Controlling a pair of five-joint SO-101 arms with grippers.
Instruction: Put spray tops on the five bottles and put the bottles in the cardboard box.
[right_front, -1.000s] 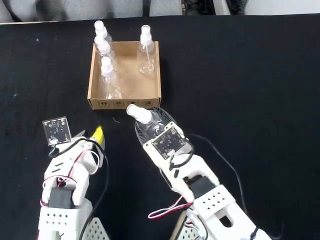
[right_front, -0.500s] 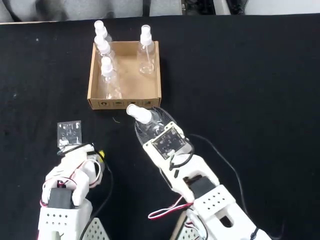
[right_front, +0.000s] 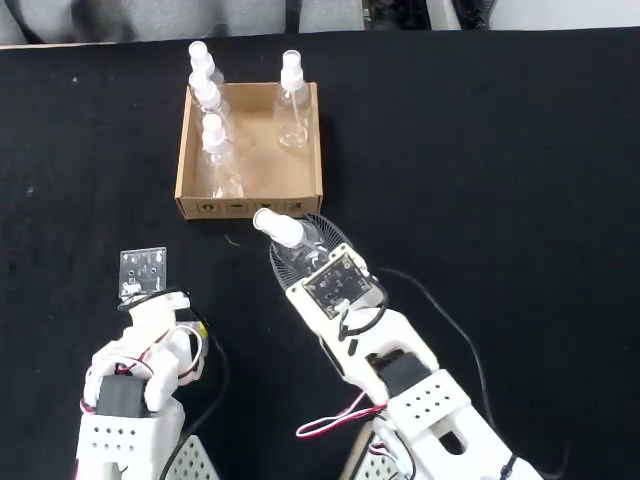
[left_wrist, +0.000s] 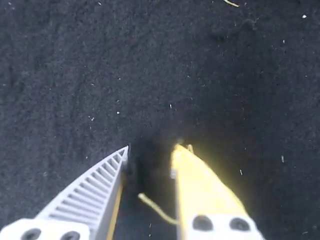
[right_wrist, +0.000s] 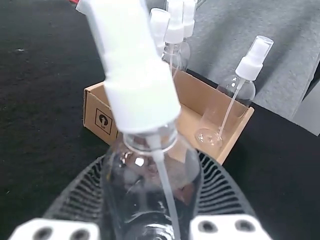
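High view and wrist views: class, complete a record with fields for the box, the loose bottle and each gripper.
In box: four upright bottles, spray tops on, inside the cardboard box
Outside: fifth bottle, spray top fitted, near the box's front wall
Right arm: right gripper shut on the fifth bottle
Left arm: left gripper open, empty, over the table
Remaining: fifth bottle into the box

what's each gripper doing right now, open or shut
left gripper: slightly open, empty
right gripper: shut on the clear plastic bottle with white spray top
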